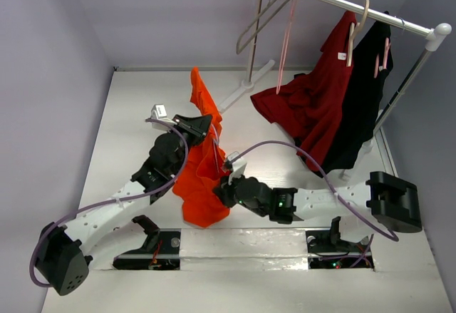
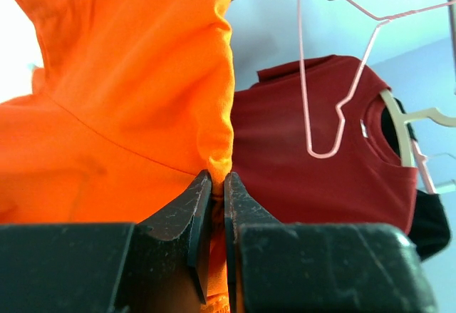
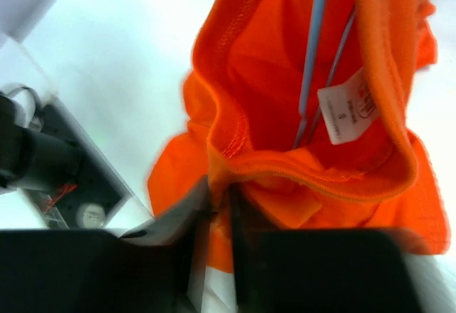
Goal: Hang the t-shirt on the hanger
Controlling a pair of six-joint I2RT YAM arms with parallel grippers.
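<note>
White counter (image 1: 135, 113), lilac walls. At far right a garment rail (image 1: 342, 3) carries the dark red shirt (image 1: 313, 103), black garment (image 1: 363, 99) and pink hanger (image 1: 287, 31). You hold the t-shirt (image 1: 203, 177) raised at mid-counter between both arms. Your left jaws are pinched narrow on a fabric edge high up. Your right jaws are pinched on the seam at the neck opening, lower down. Inside that opening run the blue wires of the hanger (image 3: 313, 56), beside the white tag (image 3: 347, 115).
</note>
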